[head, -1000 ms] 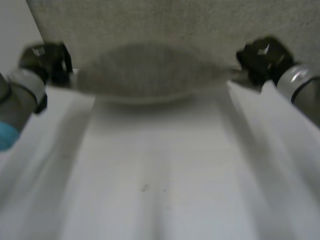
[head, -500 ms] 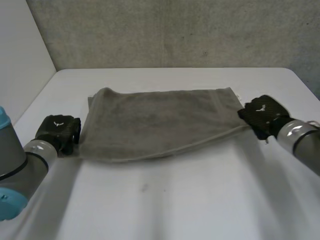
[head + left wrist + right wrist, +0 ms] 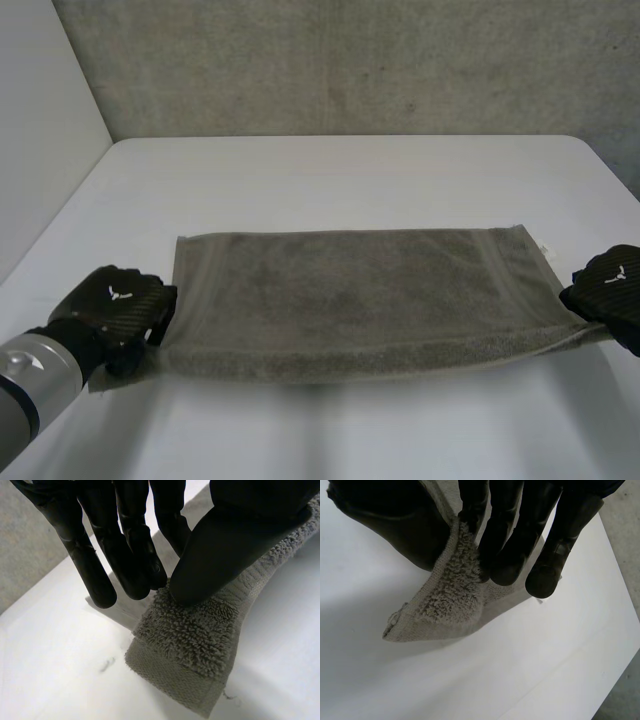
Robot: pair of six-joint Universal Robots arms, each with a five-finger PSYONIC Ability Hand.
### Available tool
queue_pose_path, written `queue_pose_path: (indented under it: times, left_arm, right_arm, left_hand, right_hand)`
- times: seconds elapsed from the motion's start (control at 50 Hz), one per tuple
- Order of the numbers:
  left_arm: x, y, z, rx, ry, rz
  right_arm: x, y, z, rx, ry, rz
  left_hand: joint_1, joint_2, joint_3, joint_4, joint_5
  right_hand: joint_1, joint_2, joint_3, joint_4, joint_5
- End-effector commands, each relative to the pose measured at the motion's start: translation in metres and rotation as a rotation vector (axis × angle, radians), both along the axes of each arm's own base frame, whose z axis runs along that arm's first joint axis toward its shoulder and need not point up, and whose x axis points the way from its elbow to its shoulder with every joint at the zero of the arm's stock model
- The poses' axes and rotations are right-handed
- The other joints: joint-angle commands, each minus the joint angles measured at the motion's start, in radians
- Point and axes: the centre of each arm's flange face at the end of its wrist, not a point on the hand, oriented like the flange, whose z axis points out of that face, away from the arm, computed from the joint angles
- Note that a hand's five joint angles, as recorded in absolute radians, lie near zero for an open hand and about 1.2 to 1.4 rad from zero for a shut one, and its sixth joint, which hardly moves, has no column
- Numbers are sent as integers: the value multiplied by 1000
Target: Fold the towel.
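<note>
Lower left, the left hand point(image 3: 115, 305) pinches the towel's point(image 3: 360, 300) near corner between thumb and fingers. Lower right, the right hand point(image 3: 610, 290), cut by the frame edge, pinches the other near corner. Both hands sit nearer than half a second ago, and the towel now lies flatter across mid-frame on the table point(image 3: 350, 170). Whether it lies doubled is hard to tell.

There is one grey towel point(image 3: 350, 300) on one white tabletop point(image 3: 330, 180). The black hands number two: one left hand point(image 3: 115, 305) near the tabletop's left edge and one right hand point(image 3: 612, 290) near its right edge, each at one towel corner
</note>
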Motion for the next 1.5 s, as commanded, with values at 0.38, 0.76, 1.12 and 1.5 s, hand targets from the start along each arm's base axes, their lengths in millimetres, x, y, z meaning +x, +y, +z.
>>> queue_pose_path:
  times: [0.38, 0.76, 1.12, 1.5]
  left_arm:
    - [-58, -163, -36, -77, 29, 18]
    - [-95, -223, -65, -177, 38, 23]
    - [-97, -233, -48, -253, 38, 85]
    - [-80, -185, 26, -298, 80, 87]
  right_arm:
    - [51, -129, -45, -120, -200, -49]
    - [71, -192, -73, -272, -209, -131]
    - [80, -211, -65, -365, -223, -159]
    - [62, -168, -3, -347, -378, -196]
  left_hand:
    - [194, 177, 179, 178, 187]
    - [194, 177, 179, 178, 187]
    - [-1028, -1045, -1043, -1044, -1035]
    - [-1028, -1045, -1043, -1044, -1035]
  right_hand:
    - [57, 57, 50, 50, 35]
    - [57, 57, 50, 50, 35]
    - [-1165, -1165, -1172, -1172, -1187]
    - [-1165, -1165, -1172, -1172, -1187]
